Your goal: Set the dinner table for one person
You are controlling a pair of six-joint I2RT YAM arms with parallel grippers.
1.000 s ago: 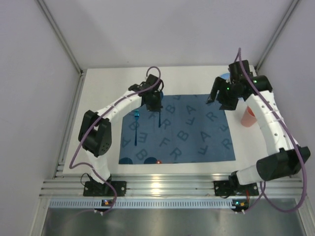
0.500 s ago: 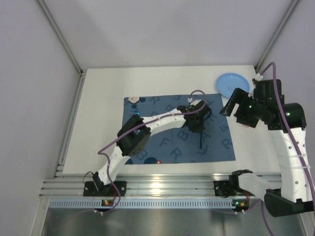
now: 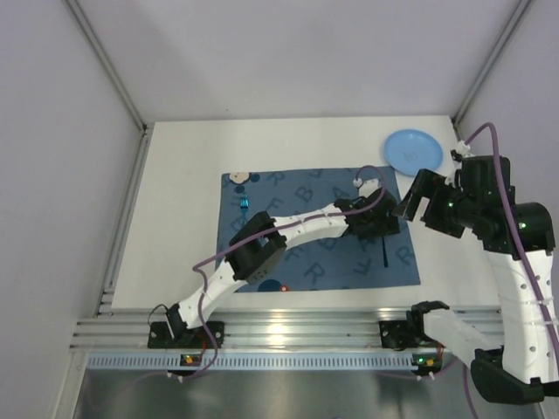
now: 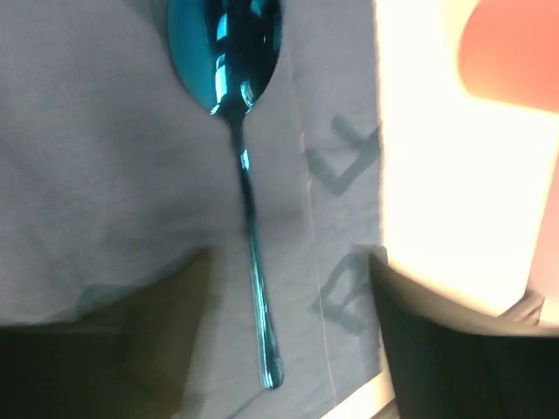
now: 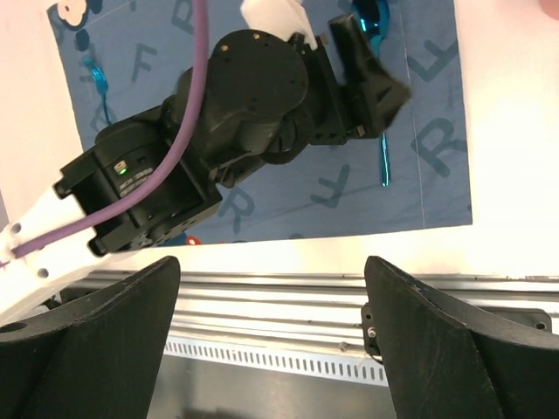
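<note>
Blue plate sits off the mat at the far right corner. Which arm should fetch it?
Right. The right gripper is open and empty, close to the blue plate on its own side. The left gripper is stretched across the placemat, open over the spoon lying near the mat's right edge.

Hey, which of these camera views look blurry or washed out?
Left wrist view: the gripper fingers blurred, the spoon fairly sharp, the table beside the mat blown out to white. Right wrist view: fairly sharp. Top external view: sharp, with bright glare on the metal rail.
</note>
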